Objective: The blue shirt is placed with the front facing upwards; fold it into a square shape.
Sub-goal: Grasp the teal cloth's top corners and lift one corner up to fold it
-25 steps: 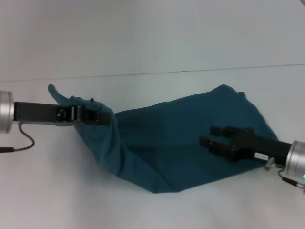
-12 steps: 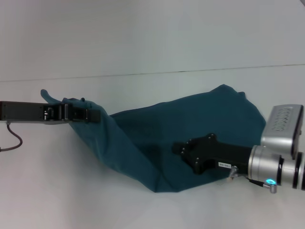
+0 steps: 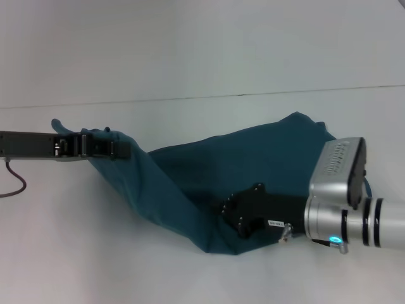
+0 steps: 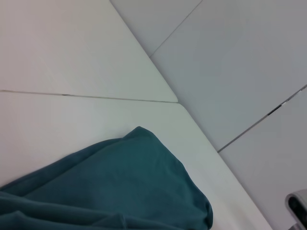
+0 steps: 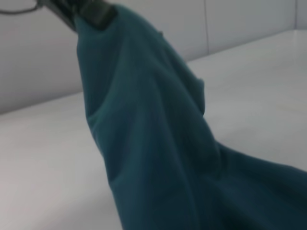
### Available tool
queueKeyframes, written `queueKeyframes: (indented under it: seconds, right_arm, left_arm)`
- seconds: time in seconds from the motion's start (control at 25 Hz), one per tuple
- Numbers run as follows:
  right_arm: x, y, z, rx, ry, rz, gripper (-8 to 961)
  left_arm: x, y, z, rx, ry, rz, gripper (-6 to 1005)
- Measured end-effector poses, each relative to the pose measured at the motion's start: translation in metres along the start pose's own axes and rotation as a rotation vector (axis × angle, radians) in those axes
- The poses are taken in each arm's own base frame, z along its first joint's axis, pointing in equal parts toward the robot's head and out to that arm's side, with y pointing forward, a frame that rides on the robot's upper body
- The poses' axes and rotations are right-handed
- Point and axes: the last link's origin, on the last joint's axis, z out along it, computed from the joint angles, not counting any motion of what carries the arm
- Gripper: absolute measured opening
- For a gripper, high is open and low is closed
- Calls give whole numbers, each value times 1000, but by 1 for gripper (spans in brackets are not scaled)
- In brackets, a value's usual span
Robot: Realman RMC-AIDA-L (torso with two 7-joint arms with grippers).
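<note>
The blue shirt (image 3: 253,158) lies crumpled on the white table, plain teal side up, with no lettering showing. Its left end is lifted off the table and stretched into a taut ridge. My left gripper (image 3: 120,149) is shut on that raised end, at the left of the head view. My right gripper (image 3: 233,212) is low over the shirt's near edge, right of centre, wrist turned. The right wrist view shows the shirt (image 5: 153,143) hanging from the left gripper (image 5: 96,12). A folded corner of the shirt (image 4: 120,187) lies in the left wrist view.
The white table (image 3: 95,253) stretches around the shirt, and its back edge (image 3: 190,99) meets a pale wall. A dark cable (image 3: 12,183) hangs from the left arm at the far left.
My left gripper has pulled the shirt's end further left, stretching the cloth. The right arm has swung in and leftward, its wrist turning, down to the shirt's near edge.
</note>
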Motion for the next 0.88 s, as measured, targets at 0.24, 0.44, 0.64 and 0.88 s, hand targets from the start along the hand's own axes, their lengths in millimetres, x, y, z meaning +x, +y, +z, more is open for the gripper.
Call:
queueKeyframes:
  seconds: [0.24, 0.44, 0.64, 0.88]
  right_arm:
    - [-4, 4, 14, -24, 44, -36, 6]
    - [-7, 10, 28, -45, 74, -69, 7]
    - [-11, 16, 35, -69, 82, -83, 7]
    - [-19, 23, 45, -106, 84, -92, 7]
  left_arm:
    - [2, 0, -3, -3, 4, 5, 32]
    - [2, 0, -4, -2, 5, 9, 33]
    - [3, 1, -6, -6, 1, 21, 32]
    - [7, 2, -8, -9, 5, 33, 33]
